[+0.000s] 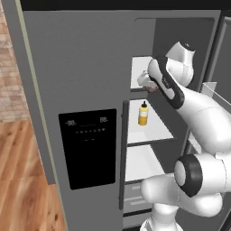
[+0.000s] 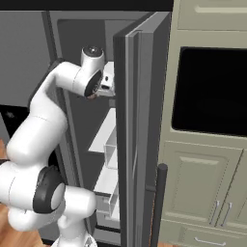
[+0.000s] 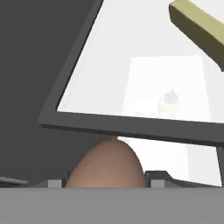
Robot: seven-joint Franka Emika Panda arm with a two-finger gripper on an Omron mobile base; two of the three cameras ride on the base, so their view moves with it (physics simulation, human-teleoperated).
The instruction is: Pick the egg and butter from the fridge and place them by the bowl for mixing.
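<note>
Closest, in the hand view: egg (image 3: 106, 164) at six o'clock, brownish-pink and rounded, sitting squarely between the two dark fingertips (image 3: 161, 176), one tip at its four o'clock, the other at its eight o'clock. Jaws partly spread, about egg-wide, each tip just beside the shell or touching it; actual contact hard to tell, since the lower half of the egg is cut off at the picture's bottom. Counts as a grip on the egg by the look of it, egg's top poking above the tips.

Just beyond, at the egg's twelve o'clock: dark front rim of a fridge shelf (image 3: 131, 124) running from nine toward three o'clock. Past it, white shelf floor. Farther, at one o'clock: butter (image 3: 199, 28), a pale yellow-green stick lying at a slant, partly cut off by the picture's edge, well apart from the egg. Dim through the shelf, at two o'clock of the egg: yellow bottle (image 3: 169, 99).

From the left base view: gripper (image 1: 149, 84) at the front edge of the upper shelf inside the fridge (image 1: 81, 81), a brownish spot at its tip. Yellow bottle with dark cap upright one shelf lower, at six o'clock of the gripper. Black dispenser panel (image 1: 89, 148) on the shut door at eight o'clock.
</note>
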